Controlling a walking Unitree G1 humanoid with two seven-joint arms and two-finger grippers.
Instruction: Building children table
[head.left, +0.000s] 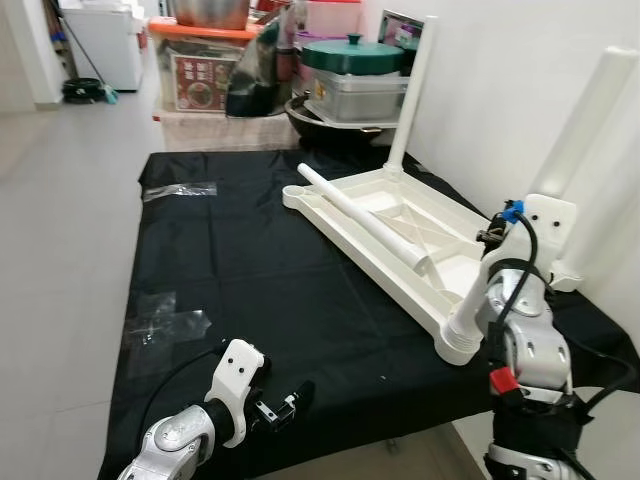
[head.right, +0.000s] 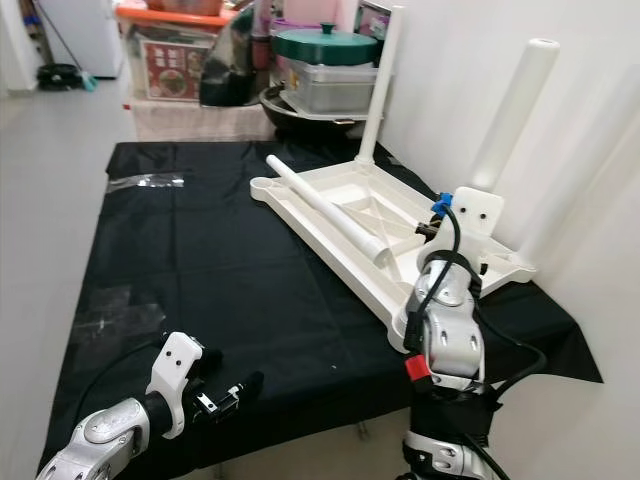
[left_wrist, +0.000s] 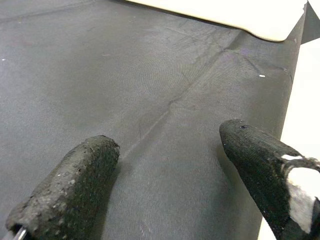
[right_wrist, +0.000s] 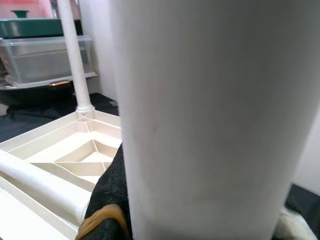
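Note:
The white children's table top (head.left: 340, 228) lies upside down on a black cloth (head.left: 250, 270). One white leg (head.left: 413, 95) stands upright at its far corner. A second upright leg (head.left: 590, 115) rises at the near corner, and my right gripper (head.left: 540, 225) is shut on its lower part; in the right wrist view the leg (right_wrist: 210, 120) sits tight against a black finger (right_wrist: 112, 190). A loose leg (head.left: 365, 218) lies across the underside. My left gripper (left_wrist: 170, 165) rests open on the cloth near the front edge, apart from the table top, with nothing between its fingers (left_wrist: 70, 190).
Clear plastic wrappers (head.left: 180, 190) (head.left: 160, 320) lie on the cloth's left side. Storage boxes and a green-lidded pot (head.left: 352, 55) are stacked behind the table. A white wall (head.left: 520, 60) runs close along the right. Grey floor (head.left: 60, 220) lies to the left.

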